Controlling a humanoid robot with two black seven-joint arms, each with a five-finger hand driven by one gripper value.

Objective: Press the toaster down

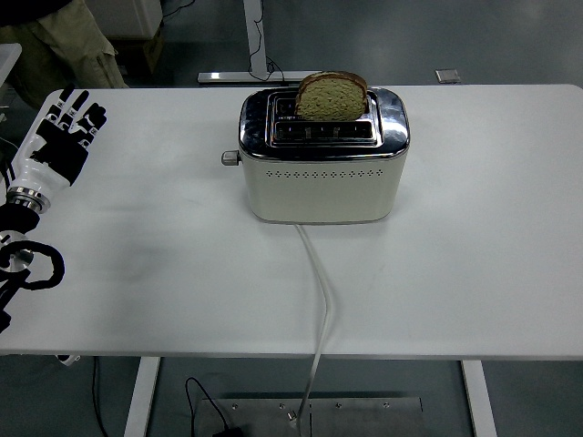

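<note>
A cream toaster [322, 178] with a chrome top stands at the middle of the white table [455, 273]. A slice of brown bread [332, 96] sticks up out of its far slot. Its small lever [230, 157] juts from the left end, in the raised position. My left hand [62, 133] hovers at the table's left edge, well left of the lever, with its black-and-white fingers [80, 107] stretched out and holding nothing. The right arm does not show.
The toaster's white cord [321, 300] runs from its front face over the near table edge to the floor. A person in khaki trousers [64, 45] stands beyond the far left corner. A desk frame foot [255, 64] lies behind the table.
</note>
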